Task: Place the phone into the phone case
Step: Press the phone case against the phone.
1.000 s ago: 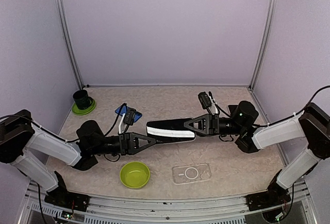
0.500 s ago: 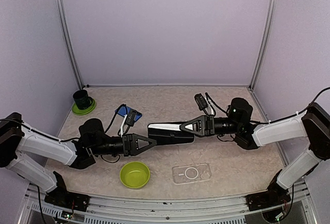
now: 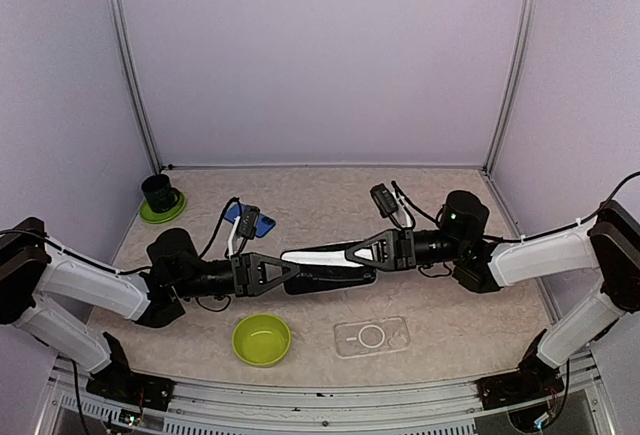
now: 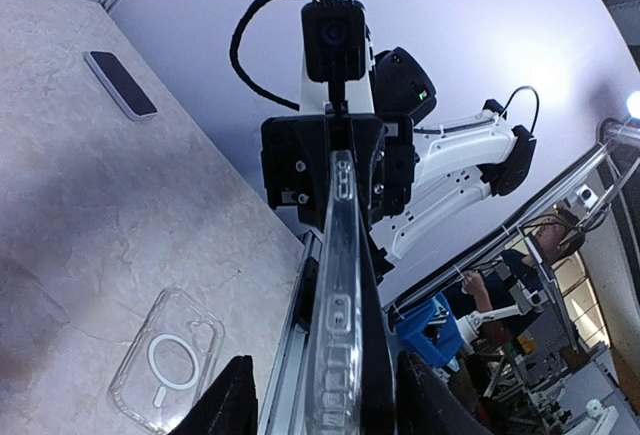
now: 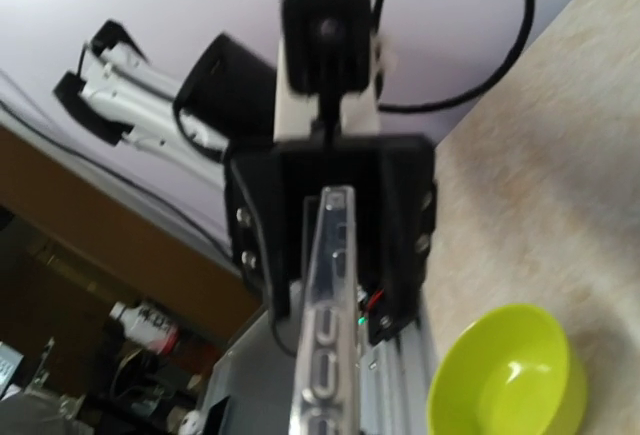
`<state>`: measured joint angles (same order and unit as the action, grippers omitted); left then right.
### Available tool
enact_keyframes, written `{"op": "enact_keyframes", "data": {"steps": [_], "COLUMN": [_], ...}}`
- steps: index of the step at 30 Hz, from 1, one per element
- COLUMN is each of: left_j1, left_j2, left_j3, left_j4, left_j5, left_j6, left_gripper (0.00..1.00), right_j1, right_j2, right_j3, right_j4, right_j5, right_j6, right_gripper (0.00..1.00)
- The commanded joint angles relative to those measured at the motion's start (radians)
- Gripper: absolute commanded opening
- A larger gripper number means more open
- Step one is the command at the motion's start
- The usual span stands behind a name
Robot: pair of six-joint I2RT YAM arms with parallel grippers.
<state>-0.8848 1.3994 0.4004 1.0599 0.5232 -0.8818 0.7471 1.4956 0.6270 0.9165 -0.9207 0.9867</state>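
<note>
Top external: two phones (image 3: 320,258), one case (image 3: 371,336)

Soft, even light; your wrist views are weaker.
Top view sharp, faint shadows on the worktop (image 3: 470,305). Right wrist view blurs the phone (image 5: 325,305); left wrist view bows at its edges, with glare at 3 o'clock.

Beige marbled table (image 3: 450,295): lime bowl (image 3: 261,339) 7 o'clock, clear phone case (image 3: 371,336) 5 o'clock, green saucer (image 3: 165,211) bearing black cup (image 3: 157,191) 10 o'clock.
</note>
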Motion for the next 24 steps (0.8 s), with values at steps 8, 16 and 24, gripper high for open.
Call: {"op": "enact_keyframes", "data": {"steps": [8,16,24], "left_j1": [0.012,0.013,0.013], "left_j2": [-0.006,0.023,0.059], "left_j3": [-0.039,-0.058,-0.044], "left_j4": [0.244,0.348,0.390], "left_j5": [0.080,0.116,0.139], "left_j6": [-0.065,-0.116,-0.143], "left_gripper": [0.50,0.49,0.19], "right_j1": [0.006,0.004,0.009], "right_j2": [0.037,0.094,0.139], "right_j3": [-0.034,-0.044,-0.032], "right_j4": [0.325,0.425,0.499], "right_j5": [-0.068,-0.067,-0.070], "right_j6": [0.198,0.266,0.319], "right_gripper": [0.00,0.00,0.00]}}
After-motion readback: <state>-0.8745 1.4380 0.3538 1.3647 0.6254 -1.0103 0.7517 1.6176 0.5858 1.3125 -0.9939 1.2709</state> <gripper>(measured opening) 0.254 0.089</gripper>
